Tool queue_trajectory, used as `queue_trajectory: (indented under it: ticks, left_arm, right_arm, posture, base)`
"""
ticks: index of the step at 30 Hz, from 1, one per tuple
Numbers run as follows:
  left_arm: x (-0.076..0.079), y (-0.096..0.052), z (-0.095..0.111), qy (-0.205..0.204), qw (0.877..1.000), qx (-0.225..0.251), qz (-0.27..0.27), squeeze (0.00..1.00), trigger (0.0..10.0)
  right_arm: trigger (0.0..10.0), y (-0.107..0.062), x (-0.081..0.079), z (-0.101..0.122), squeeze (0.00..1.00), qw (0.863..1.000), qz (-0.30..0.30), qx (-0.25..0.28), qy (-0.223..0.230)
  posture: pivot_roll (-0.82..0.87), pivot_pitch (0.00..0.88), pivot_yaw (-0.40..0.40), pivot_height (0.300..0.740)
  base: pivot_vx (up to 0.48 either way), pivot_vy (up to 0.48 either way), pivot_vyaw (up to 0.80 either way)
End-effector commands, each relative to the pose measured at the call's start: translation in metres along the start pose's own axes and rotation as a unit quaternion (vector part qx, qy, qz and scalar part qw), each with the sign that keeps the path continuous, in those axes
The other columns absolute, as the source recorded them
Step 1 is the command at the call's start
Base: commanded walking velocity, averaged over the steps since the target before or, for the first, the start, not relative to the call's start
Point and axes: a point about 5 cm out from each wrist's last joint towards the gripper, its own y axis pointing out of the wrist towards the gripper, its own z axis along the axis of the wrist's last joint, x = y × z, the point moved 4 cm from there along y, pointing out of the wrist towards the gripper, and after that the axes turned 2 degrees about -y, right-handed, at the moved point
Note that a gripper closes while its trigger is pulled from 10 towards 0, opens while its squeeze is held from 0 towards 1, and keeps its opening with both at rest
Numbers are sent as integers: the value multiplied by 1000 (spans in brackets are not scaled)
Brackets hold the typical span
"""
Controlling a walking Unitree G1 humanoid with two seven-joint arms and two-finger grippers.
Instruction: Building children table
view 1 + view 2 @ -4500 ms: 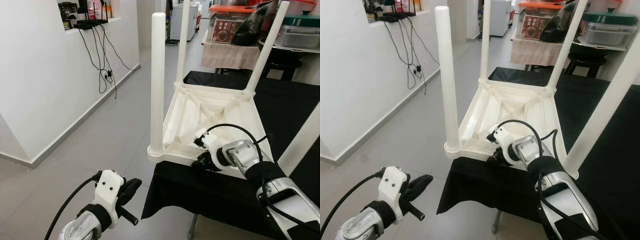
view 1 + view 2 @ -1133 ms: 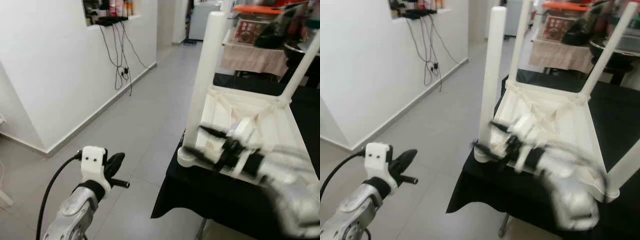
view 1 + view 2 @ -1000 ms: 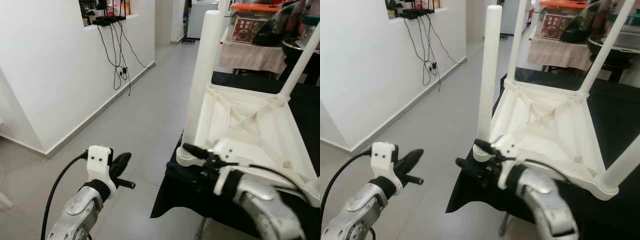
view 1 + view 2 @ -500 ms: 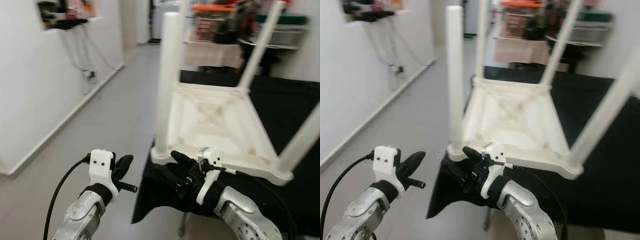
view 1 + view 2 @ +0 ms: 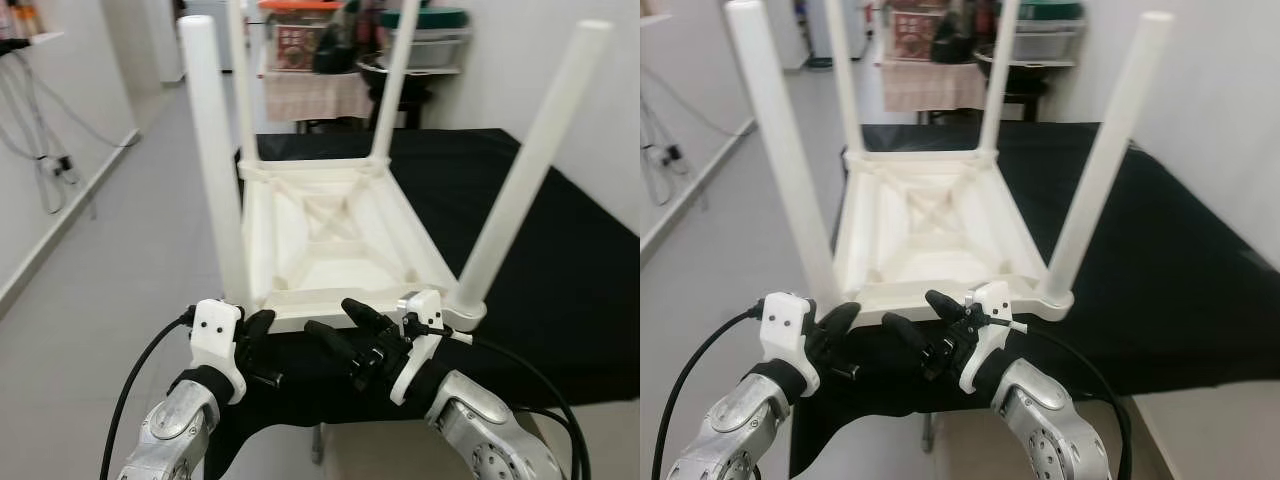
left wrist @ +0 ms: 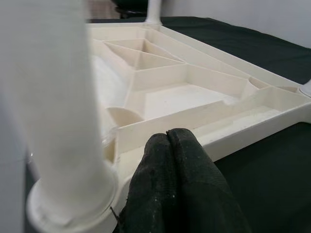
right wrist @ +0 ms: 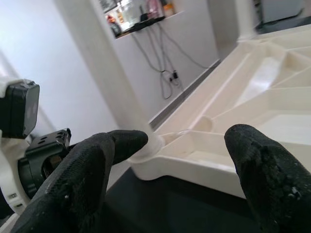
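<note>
A white children's table (image 5: 330,240) lies upside down on a black-covered table (image 5: 560,260), all its legs pointing up. The near left leg (image 5: 212,160) and near right leg (image 5: 522,170) stand at the front corners. My left gripper (image 5: 257,340) is shut with nothing in it, just in front of the near left corner (image 6: 73,208). My right gripper (image 5: 345,332) hangs open in front of the near rim (image 7: 194,160), its fingers (image 7: 104,155) spread wide and holding nothing.
The black cloth (image 5: 1160,280) stretches right toward a white wall. Grey floor (image 5: 90,260) runs along the left, with cables (image 5: 40,150) hanging on the left wall. A cluttered table with containers (image 5: 330,60) stands behind.
The view has swung so the table now sits centred. My right gripper has come out of the table's underside to the near rim, open. My left gripper is closer to the near left corner.
</note>
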Motion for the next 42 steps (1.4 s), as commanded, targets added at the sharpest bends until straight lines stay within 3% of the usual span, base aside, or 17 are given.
queue_trajectory:
  ticks: [1,6,22,31,42]
  left_arm:
    - [-4,1,-3,4,1000,-4,8,0,10000]
    - [-1,4,-5,37,999,-7,0,0,10000]
    - [-2,8,-8,39,999,-6,1,0,10000]
    - [1,9,-9,47,999,-12,-14,0,10000]
    - [-6,7,-4,68,998,6,19,0,10000]
  right_arm:
    - [10000,1,3,-3,0,1000,-7,0,10]
    - [10000,3,6,-3,0,1000,-10,1,19]
    - [10000,8,6,-2,0,1000,3,1,18]
    - [10000,9,4,-1,0,1000,10,4,14]
    - [10000,9,1,-2,0,1000,24,-2,-2]
  posture:
    - [-92,0,-6,740]
    - [-92,0,-4,740]
    - [-89,0,-3,740]
    - [-85,0,-2,740]
    - [-83,0,-2,740]
  base:
    - [0,0,-800]
    - [0,0,-800]
    - [0,0,-737]
    - [0,-210,0]
    - [0,0,0]
